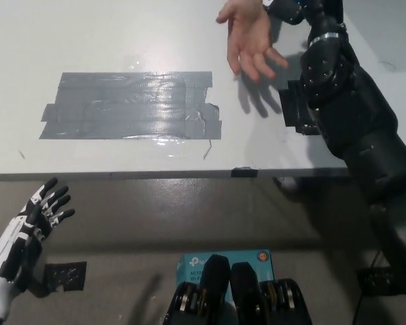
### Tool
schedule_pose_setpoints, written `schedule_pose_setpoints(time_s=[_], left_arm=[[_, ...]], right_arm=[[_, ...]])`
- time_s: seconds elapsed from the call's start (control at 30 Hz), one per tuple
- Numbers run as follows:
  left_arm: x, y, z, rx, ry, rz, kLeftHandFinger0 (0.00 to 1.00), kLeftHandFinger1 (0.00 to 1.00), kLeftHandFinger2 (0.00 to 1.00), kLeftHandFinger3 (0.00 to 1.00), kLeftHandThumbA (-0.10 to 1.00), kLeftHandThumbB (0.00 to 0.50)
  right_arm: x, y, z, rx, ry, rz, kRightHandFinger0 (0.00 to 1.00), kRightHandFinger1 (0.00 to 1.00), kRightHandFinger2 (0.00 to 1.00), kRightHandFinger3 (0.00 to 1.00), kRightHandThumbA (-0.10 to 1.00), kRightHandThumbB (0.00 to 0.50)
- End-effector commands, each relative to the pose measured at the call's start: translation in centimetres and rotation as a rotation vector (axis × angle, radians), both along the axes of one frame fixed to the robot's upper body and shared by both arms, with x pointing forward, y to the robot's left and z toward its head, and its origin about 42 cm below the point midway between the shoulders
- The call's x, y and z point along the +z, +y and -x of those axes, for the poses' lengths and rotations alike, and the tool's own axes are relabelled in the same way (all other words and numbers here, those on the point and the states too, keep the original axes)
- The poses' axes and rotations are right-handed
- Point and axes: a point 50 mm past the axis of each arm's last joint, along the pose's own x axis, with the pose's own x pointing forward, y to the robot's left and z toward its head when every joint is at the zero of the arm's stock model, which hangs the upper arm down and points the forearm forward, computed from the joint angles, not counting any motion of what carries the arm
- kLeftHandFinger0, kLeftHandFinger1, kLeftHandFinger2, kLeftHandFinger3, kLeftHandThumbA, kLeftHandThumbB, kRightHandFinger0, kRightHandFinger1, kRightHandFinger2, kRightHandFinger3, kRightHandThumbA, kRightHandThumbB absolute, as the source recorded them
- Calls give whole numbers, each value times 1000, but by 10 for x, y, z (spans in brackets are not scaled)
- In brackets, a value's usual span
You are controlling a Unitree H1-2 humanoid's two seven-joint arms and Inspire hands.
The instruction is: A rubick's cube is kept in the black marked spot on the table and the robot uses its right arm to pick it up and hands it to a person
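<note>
The black right arm (355, 115) runs from the lower right of the frame up to the top edge, crossing the white tabletop (122, 34). Its right hand (291, 8) is only partly in frame at the top, just right of centre, cut off by the edge, so I cannot tell how its fingers are set or whether they hold anything. No Rubik's cube is visible; where it is cannot be told from this view.

A person's bare hand (247, 34) reaches in from the top centre, palm open with fingers spread and pointing down the frame, just beside the black right hand on its left.

The black square marked spot (294, 108) lies on the tabletop at the right, mostly hidden under the black arm; the part that shows carries nothing.

A wide patch of grey tape strips (132, 105) lies at centre-left of the tabletop.

The white left hand (30, 227) rests at the lower left, below the tabletop edge, fingers apart and holding nothing.
</note>
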Motion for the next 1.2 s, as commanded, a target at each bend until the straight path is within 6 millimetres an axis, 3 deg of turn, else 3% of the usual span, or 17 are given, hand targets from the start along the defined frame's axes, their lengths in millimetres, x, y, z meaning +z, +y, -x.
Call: schedule_pose_setpoints(time_s=[0.0, 0.17, 0.3, 0.4, 0.5, 0.67, 0.73, 0.77, 0.8, 0.83, 0.87, 0.93, 0.97, 1.0, 1.07, 1.1, 1.17], left_arm=[[14, 1, -4, -18, -67, -20, 941, 1000, 1000, 1000, 869, 183], [15, 1, -6, -22, -67, -21, 954, 1000, 1000, 1000, 877, 177], [15, 1, -5, -20, -63, -23, 963, 1000, 1000, 1000, 878, 184], [15, 0, -5, -20, -67, -25, 958, 1000, 1000, 1000, 879, 173], [14, 0, -6, -25, -71, -22, 957, 1000, 1000, 1000, 878, 170], [14, 0, -6, -17, -70, -23, 950, 1000, 1000, 1000, 872, 184], [15, -1, -8, -20, -70, -18, 961, 1000, 1000, 1000, 870, 181], [16, -1, -8, -22, -72, -18, 962, 1000, 1000, 1000, 869, 179], [16, -1, -7, -23, -72, -18, 962, 1000, 1000, 1000, 869, 178], [15, 0, -7, -24, -72, -18, 963, 1000, 1000, 1000, 869, 177], [15, 0, -7, -24, -74, -24, 963, 1000, 1000, 1000, 877, 175], [15, 0, -7, -23, -75, -26, 964, 1000, 1000, 1000, 881, 175], [15, 0, -7, -23, -74, -26, 963, 1000, 1000, 1000, 883, 182], [15, 1, -6, -22, -74, -25, 963, 1000, 1000, 1000, 884, 183], [15, 1, -6, -22, -74, -25, 963, 1000, 1000, 1000, 885, 184], [14, 1, -7, -24, -74, -23, 962, 1000, 1000, 1000, 885, 182], [14, 1, -7, -25, -74, -22, 961, 1000, 1000, 1000, 886, 181]], right_arm=[[60, 21, -2, 55, -198, 17, 0, 461, 852, 920, -100, 163], [41, 31, -4, 63, -115, 47, 35, 510, 901, 916, -100, 170], [19, 36, -4, 95, -36, 66, 0, 374, 774, 821, -100, 173], [8, 38, -4, 113, 21, 52, 0, 385, 784, 819, -100, 218], [3, 40, -3, 118, 42, 50, 0, 382, 780, 822, -100, 221], [-2, 43, -3, 137, 52, 61, 0, 392, 795, 840, -100, 217], [-8, 45, -3, 193, 135, 95, 39, 409, 702, 816, -100, 166], [-9, 45, -4, 211, 186, 119, 409, 832, 1000, 1000, 150, 322], [-10, 46, -5, 223, 233, 142, 760, 1000, 1000, 1000, 270, 297], [-12, 46, -6, 235, 285, 165, 899, 1000, 1000, 1000, 299, 291], [-13, 42, -7, 256, 360, 187, 1000, 1000, 1000, 1000, 456, 350], [-14, 41, -8, 268, 394, 196, 1000, 1000, 1000, 1000, 532, 389], [-15, 37, -8, 264, 412, 207, 1000, 1000, 1000, 1000, 635, 457], [-16, 33, -9, 261, 435, 221, 1000, 1000, 1000, 1000, 681, 485], [-16, 32, -9, 261, 442, 224, 1000, 1000, 1000, 1000, 682, 488], [-16, 20, -11, 242, 420, 203, 1000, 1000, 1000, 1000, 819, 500], [-16, 14, -11, 234, 412, 195, 1000, 1000, 1000, 1000, 829, 500]])
